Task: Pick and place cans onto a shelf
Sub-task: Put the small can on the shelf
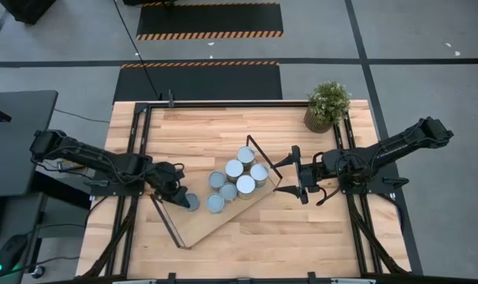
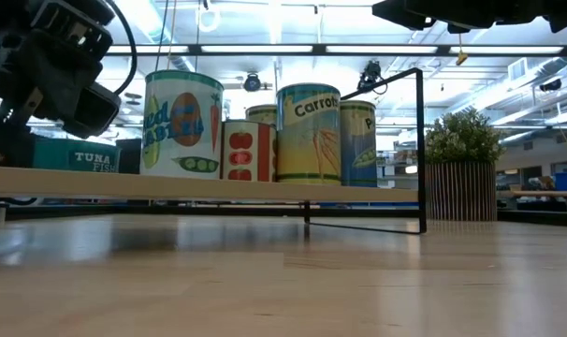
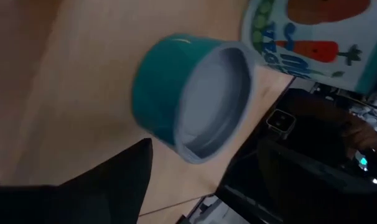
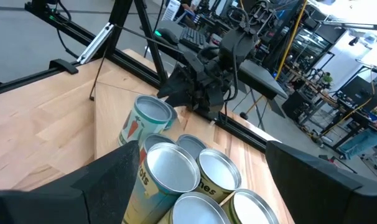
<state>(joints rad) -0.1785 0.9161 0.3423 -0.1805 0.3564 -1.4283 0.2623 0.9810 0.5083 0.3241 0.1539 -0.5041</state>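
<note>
Cans sit on the shelf (image 1: 223, 225), which lies slanted across my surface (image 1: 207, 134) in the high view, one wire loop frame (image 1: 264, 162) toward two o'clock and the other (image 1: 166, 221) toward eight o'clock. Seven of them stand upright in a tight cluster (image 1: 237, 180) toward the two o'clock end of the board, silver tops touching or just beside one another. In the low view I read their labels: a mixed-vegetable can (image 2: 182, 124), a tomato can (image 2: 248, 150) and a carrot can (image 2: 309, 133) in front, more behind.

One short teal can (image 1: 192, 202) stands apart from the cluster, at about eight o'clock from it, still on the board. My left wrist view shows it close up (image 3: 191, 96), pale lid toward the lens, with the vegetable can just beside it. The low view reads "TUNA" on its side (image 2: 82, 157).

My left gripper (image 1: 176, 194) is right at that teal can, on its nine o'clock side. Its fingers (image 3: 107, 186) stand apart and I see no grip on the can.

My right gripper (image 1: 296, 175) hangs at three o'clock from the cluster, just past the shelf's end frame, fingers (image 4: 83, 186) spread apart with nothing between them.

At one o'clock on the surface, well apart from the shelf, stands a potted plant (image 1: 327, 105).
</note>
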